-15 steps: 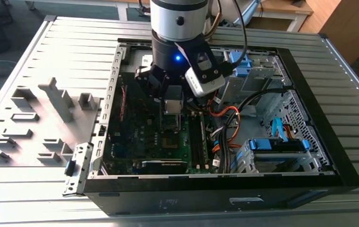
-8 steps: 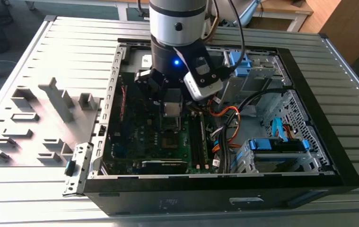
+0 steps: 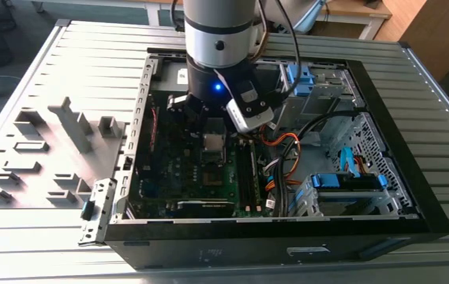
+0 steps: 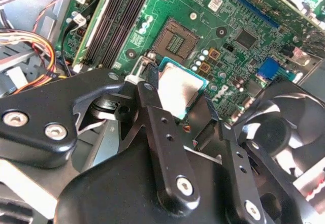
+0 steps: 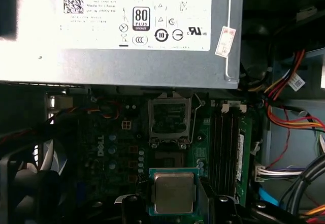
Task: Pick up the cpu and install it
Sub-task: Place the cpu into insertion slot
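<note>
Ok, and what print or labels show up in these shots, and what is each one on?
White label on the power supply: certification logos and a square code; its fine lines are too small to read.
Small sticker at the power supply's corner: blurred.
Cable tag: too small to read.
White sticker on the motherboard: too small to read.
The cpu: no legible marking on its metal top.

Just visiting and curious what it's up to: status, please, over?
Gripper shut on the cpu, held over the motherboard. Socket open, empty. Memory slots beside it, nothing seen between.
</note>
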`<state>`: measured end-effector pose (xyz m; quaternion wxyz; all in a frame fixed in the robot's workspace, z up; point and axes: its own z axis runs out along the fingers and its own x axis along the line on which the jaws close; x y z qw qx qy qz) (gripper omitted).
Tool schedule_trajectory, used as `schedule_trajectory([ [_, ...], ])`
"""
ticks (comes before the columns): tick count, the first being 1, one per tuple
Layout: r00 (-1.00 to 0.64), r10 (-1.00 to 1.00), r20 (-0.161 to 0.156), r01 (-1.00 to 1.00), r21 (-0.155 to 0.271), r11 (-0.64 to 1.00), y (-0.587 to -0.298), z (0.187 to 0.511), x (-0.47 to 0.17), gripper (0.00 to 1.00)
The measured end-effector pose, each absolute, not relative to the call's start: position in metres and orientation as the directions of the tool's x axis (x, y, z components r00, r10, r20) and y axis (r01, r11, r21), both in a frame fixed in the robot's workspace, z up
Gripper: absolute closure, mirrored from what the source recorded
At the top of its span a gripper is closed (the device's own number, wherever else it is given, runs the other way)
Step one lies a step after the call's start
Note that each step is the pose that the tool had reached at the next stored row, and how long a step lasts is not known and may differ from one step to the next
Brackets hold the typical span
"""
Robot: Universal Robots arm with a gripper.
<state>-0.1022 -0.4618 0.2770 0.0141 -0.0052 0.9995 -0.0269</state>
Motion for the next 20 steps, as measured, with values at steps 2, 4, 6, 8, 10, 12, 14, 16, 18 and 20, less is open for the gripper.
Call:
schedule_trajectory([
  [2, -1.000, -0.011, -0.028, -0.010, -0.058, 0.998, -0.462, 0.273, -0.102, 0.53],
  [4, -1.000, -0.011, -0.028, -0.009, -0.062, 0.998, -0.462, 0.270, -0.102, 0.53],
  [6, -1.000, -0.011, -0.028, -0.010, -0.066, 0.998, -0.462, 0.266, -0.102, 0.53],
  [8, -1.000, -0.011, -0.028, -0.009, -0.068, 0.998, -0.462, 0.263, -0.102, 0.53],
  [10, -1.000, -0.011, -0.028, -0.010, -0.070, 0.998, -0.462, 0.259, -0.103, 0.53],
  [12, -1.000, -0.011, -0.028, -0.009, -0.070, 0.997, -0.462, 0.256, -0.103, 0.53],
  [14, -1.000, -0.012, -0.028, -0.010, -0.072, 0.997, -0.462, 0.252, -0.103, 0.53],
  [16, -1.000, -0.012, -0.028, -0.010, -0.075, 0.997, -0.462, 0.248, -0.103, 0.53],
  [18, -1.000, -0.012, -0.028, -0.009, -0.078, 0.997, -0.462, 0.245, -0.103, 0.53],
  [20, -1.000, -0.012, -0.028, -0.010, -0.080, 0.997, -0.462, 0.241, -0.103, 0.53],
])
